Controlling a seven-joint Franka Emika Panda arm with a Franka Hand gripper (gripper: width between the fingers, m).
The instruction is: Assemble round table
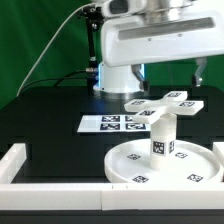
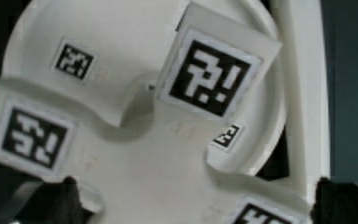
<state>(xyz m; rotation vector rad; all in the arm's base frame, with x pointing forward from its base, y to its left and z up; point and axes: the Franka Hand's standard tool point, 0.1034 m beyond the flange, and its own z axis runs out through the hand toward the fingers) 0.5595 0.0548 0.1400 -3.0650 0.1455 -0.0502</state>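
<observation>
The round disc (image 1: 128, 168) lies at the front on the exterior view's right, and the short leg (image 1: 159, 136) stands upright in its hub. The cross-shaped foot (image 1: 166, 103) rests on top of the leg. My gripper (image 1: 172, 78) hangs just above the foot, open. In the wrist view the foot's tagged arms (image 2: 208, 72) fill the picture. My gripper (image 2: 202, 205) straddles the foot's white middle, and the dark fingertips (image 2: 60, 200) stand wide on either side. They do not touch the foot. Part of the disc's rim (image 2: 309, 90) shows behind.
The marker board (image 1: 108, 123) lies flat behind the disc. A long white rail (image 1: 14, 160) runs along the exterior view's left and another (image 1: 55, 196) along the front. The arm's white base (image 1: 120, 75) stands at the back.
</observation>
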